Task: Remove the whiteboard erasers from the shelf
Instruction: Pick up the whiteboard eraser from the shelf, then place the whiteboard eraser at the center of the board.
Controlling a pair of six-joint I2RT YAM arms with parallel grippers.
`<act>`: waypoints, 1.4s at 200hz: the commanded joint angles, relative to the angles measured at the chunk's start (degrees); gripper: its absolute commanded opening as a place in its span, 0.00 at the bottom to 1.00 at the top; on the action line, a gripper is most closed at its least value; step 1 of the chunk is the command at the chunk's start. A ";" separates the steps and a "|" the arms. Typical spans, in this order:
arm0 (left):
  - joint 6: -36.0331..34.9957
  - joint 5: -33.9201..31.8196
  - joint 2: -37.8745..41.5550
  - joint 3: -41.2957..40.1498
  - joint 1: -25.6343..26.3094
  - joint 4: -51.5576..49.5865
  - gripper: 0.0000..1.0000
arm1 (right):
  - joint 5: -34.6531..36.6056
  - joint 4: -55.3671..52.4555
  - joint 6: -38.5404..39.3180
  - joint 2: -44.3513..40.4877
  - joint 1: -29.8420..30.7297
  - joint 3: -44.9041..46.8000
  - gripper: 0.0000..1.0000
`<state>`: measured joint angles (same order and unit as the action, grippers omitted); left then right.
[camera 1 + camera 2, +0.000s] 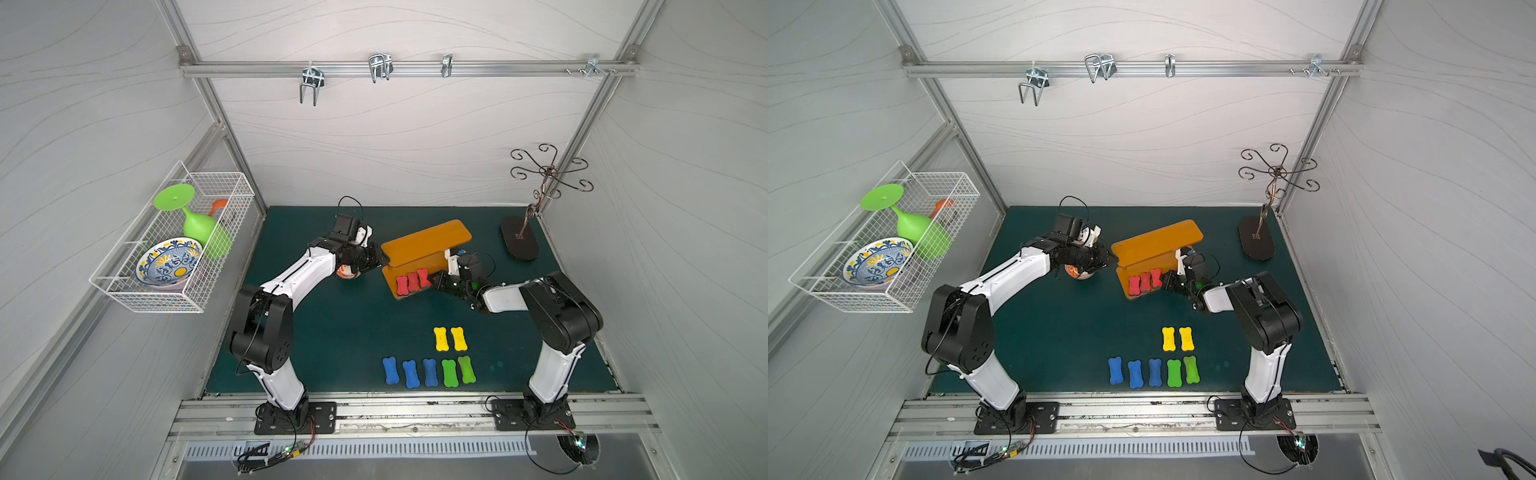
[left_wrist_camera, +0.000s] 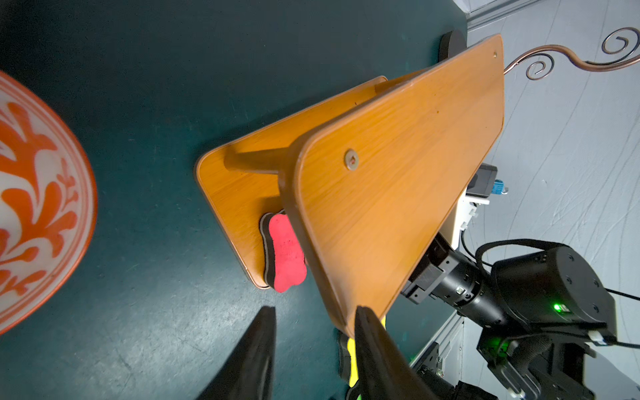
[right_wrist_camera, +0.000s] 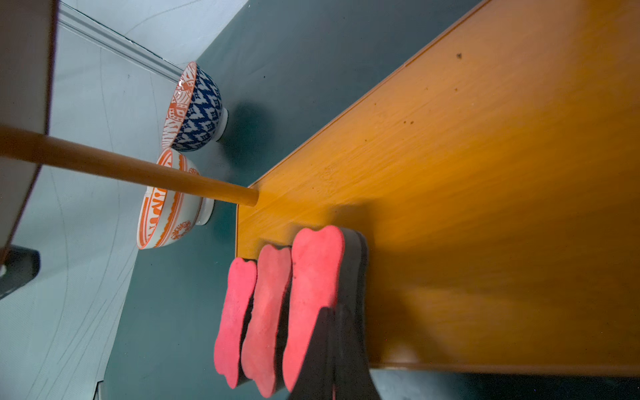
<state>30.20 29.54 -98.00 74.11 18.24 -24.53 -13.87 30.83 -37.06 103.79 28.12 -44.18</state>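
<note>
Currently, the right gripper (image 3: 332, 346) has its jaws pressed together on the overhanging end of the nearest red eraser (image 3: 317, 294), one finger on its red face and the other against its dark underside. That eraser lies on the lower board (image 3: 485, 173) of the shelf (image 1: 428, 239), innermost in a touching row of three red erasers (image 1: 412, 281). Its long axis runs across the board and points out over the front edge toward the jaws, so a pull back along that line looks like the coming move.

The left gripper (image 2: 315, 346) is at the shelf's left end. Its jaws are partly spread and empty, with one finger (image 2: 374, 346) touching a corner of the upper board (image 2: 398, 173), probably steadying it.

Seven erasers (image 1: 430, 372), yellow, blue and green, lie on the mat (image 1: 332, 332) in front of the shelf, well apart from it.
</note>
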 commanded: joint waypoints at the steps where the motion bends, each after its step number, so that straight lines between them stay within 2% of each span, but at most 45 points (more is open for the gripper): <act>1: -0.31 -0.16 0.91 0.29 0.14 0.75 0.43 | 2.68 -6.10 1.04 -4.26 0.53 -0.38 0.00; 36: -0.13 -1.02 2.01 0.18 0.13 0.79 0.49 | 5.68 -9.41 0.52 -9.08 1.49 1.14 0.00; 91: 0.13 -1.71 3.46 -0.29 0.04 1.20 0.51 | 10.87 -15.23 -1.91 -20.06 4.81 5.96 0.00; 129: 0.53 -1.90 4.55 -0.80 -0.05 1.90 0.52 | 18.55 -23.53 -5.67 -30.25 13.05 10.80 0.00; 159: 0.83 -1.58 5.00 -0.90 -0.05 2.21 0.52 | 25.18 -28.92 -11.36 -35.80 22.26 14.48 0.00; 213: 0.83 -1.65 5.81 -1.08 -0.01 2.45 0.52 | 30.16 -32.28 -18.58 -33.79 32.60 16.01 0.00; 280: 0.83 -1.43 5.73 -1.15 0.00 2.48 0.52 | 28.97 -31.28 -19.63 -27.20 34.11 14.40 0.00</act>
<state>30.85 28.01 -93.51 72.93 18.22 -23.86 14.57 0.73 -55.72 75.46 61.82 -28.69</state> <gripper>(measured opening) 0.523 0.040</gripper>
